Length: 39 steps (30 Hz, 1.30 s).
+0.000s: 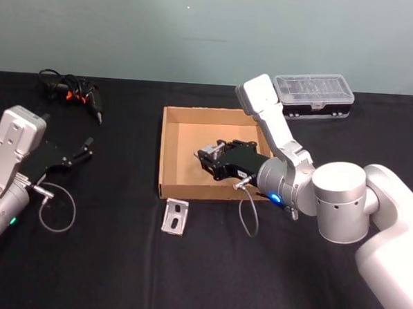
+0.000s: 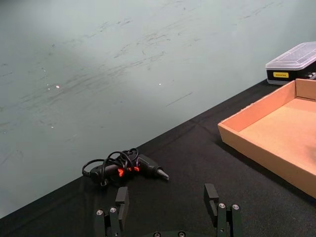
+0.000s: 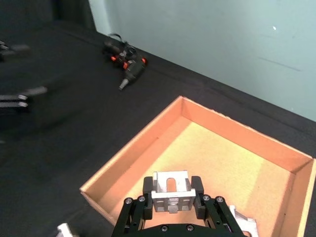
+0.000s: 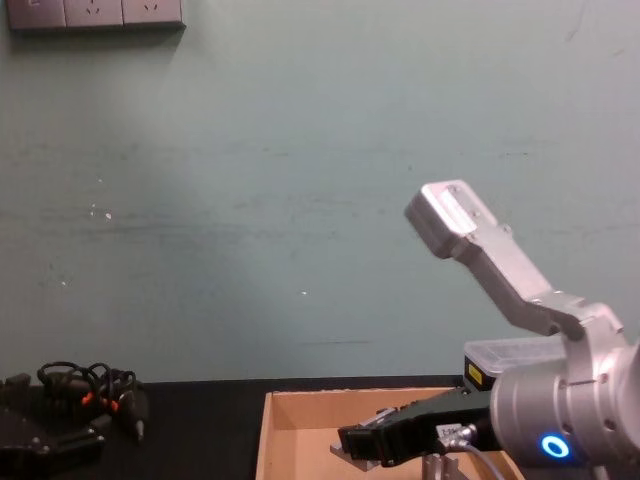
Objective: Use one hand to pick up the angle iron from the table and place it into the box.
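My right gripper (image 1: 209,160) hangs over the tan box (image 1: 163,152), shut on a silver angle iron (image 1: 208,152). In the right wrist view the angle iron (image 3: 170,197) sits clamped between the black fingers (image 3: 197,186) above the box floor (image 3: 217,158). A second angle iron (image 3: 242,219) lies inside the box beside the gripper. Another angle iron (image 1: 175,216) rests on the black table (image 1: 118,260) just in front of the box's front wall. My left gripper (image 1: 82,151) is parked open at the left, well away from the box.
A black plastic case with a clear lid (image 1: 313,96) stands behind the box on the right. A black and orange tool with a coiled cord (image 1: 71,92) lies at the far left back. Cables loop under both wrists.
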Each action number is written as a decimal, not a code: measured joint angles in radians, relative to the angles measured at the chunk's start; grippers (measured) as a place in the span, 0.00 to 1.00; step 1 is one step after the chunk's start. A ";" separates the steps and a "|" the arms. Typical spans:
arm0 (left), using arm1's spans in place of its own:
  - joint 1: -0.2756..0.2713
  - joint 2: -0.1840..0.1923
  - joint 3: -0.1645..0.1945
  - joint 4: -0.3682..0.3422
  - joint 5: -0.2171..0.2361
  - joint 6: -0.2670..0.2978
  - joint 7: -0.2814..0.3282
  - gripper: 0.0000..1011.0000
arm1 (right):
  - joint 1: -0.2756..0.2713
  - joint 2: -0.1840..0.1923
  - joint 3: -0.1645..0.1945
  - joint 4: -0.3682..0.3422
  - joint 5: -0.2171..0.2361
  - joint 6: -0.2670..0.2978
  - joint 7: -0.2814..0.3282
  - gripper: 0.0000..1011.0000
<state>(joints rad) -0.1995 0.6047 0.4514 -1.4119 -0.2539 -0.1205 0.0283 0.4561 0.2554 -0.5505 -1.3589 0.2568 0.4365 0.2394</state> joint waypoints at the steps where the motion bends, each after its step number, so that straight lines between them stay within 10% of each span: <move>1: 0.000 0.000 0.000 0.000 0.000 0.000 0.000 0.99 | 0.004 -0.004 -0.001 0.009 -0.005 -0.001 0.000 0.45; 19: 0.000 0.000 0.000 0.000 0.000 0.000 0.000 0.99 | 0.046 -0.056 0.014 0.140 -0.063 0.000 -0.006 0.45; 39: 0.000 0.000 0.000 0.000 0.000 0.000 0.000 0.99 | 0.015 -0.062 0.083 0.083 -0.073 -0.011 0.035 0.99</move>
<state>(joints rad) -0.1995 0.6047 0.4514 -1.4119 -0.2539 -0.1205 0.0283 0.4709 0.1932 -0.4680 -1.2761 0.1835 0.4257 0.2748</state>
